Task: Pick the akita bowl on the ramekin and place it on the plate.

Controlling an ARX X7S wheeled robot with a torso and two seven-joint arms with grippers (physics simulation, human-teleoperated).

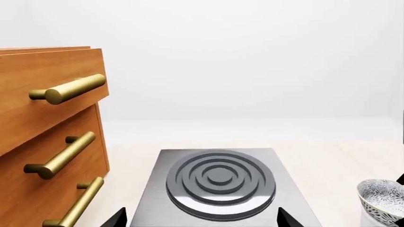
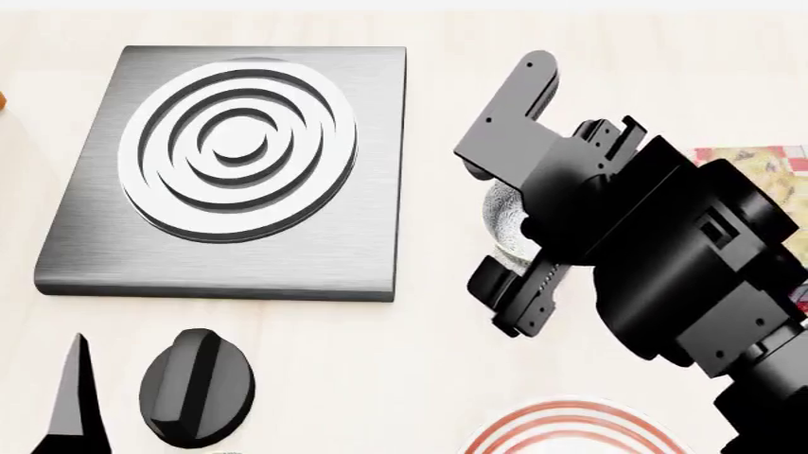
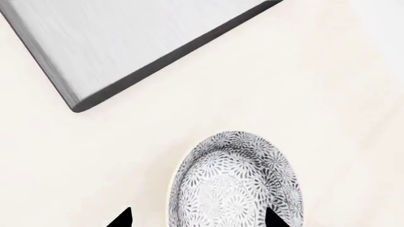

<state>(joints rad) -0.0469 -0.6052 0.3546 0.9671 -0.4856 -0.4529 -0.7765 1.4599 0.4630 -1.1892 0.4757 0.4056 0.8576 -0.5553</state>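
Note:
The akita bowl, speckled grey on white, lies right under my right gripper. That gripper is open: one fingertip is outside the bowl's rim and the other is over its inside. In the head view only a sliver of the bowl shows between the right gripper's black fingers. The bowl also appears at the edge of the left wrist view. The bowl and arm hide the ramekin. The plate, with red rings, peeks in at the head view's near edge. My left gripper is open and empty before the stove.
A steel stove plate with a ringed burner lies left of the bowl, and a black knob in front of it. A wooden drawer cabinet with brass handles stands beside the stove. A colourful flat item sits at the far right.

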